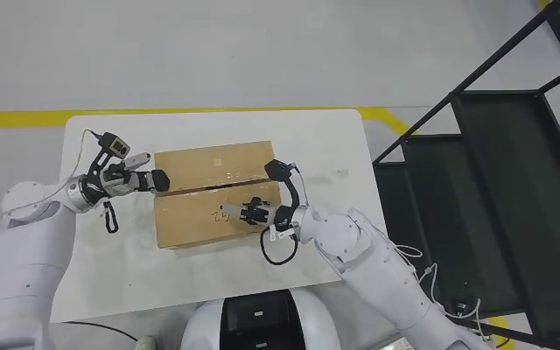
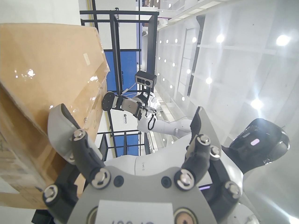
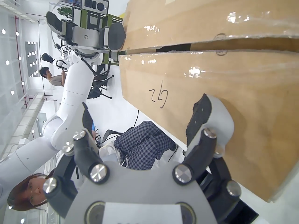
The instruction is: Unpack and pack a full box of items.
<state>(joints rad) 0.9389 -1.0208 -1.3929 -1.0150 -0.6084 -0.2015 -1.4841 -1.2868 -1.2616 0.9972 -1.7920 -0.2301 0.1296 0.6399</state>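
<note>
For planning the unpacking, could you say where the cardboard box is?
Top view: the cardboard box lies central on the table, left gripper at its left end, right gripper over its top.

Top: overhead, straight down on table. Wrists: close, side-on, facing each other across the cardboard box.

- Box — on the table, near centre.
- Left gripper — at the box's 9 o'clock edge.
- Right gripper — over the box top, toward 4 o'clock.
- Black shelf rack — off the table's 3 o'clock side.
</note>
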